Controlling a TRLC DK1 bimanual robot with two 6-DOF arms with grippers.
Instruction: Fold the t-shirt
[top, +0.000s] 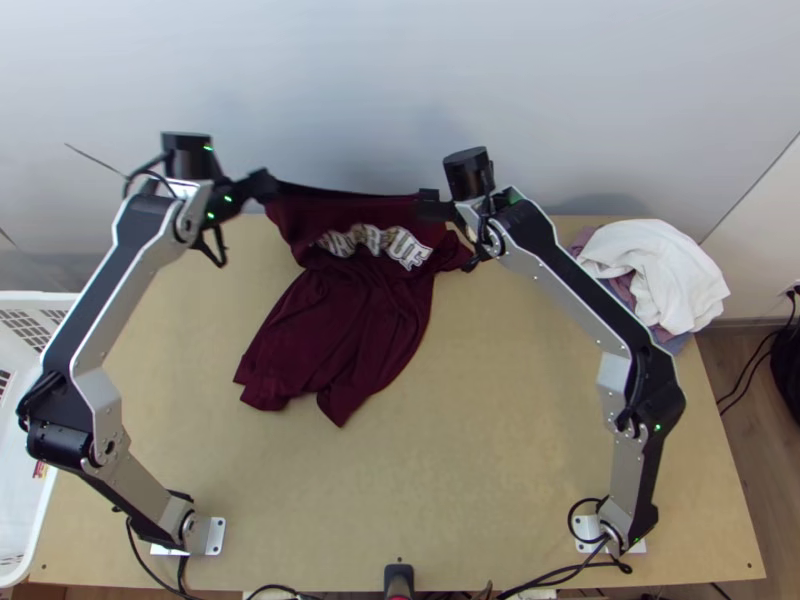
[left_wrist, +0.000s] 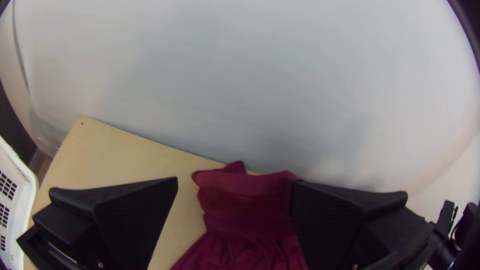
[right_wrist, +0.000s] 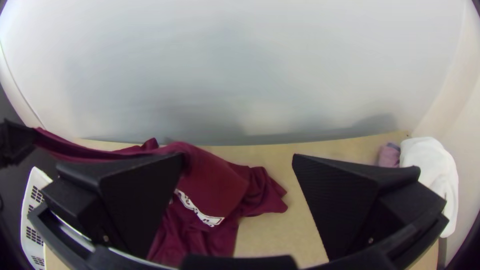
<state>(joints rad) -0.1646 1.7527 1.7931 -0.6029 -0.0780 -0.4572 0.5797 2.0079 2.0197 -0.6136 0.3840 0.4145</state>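
Spanning my reach: maroon t-shirt (top: 350, 325), at eleven o'clock on the table (top: 520, 400).
My left gripper (left_wrist: 235, 180) (its ten o'clock) and right gripper (right_wrist: 237, 156) (its one o'clock) gape wide; unpinched, the raised edge could slip and bunch.
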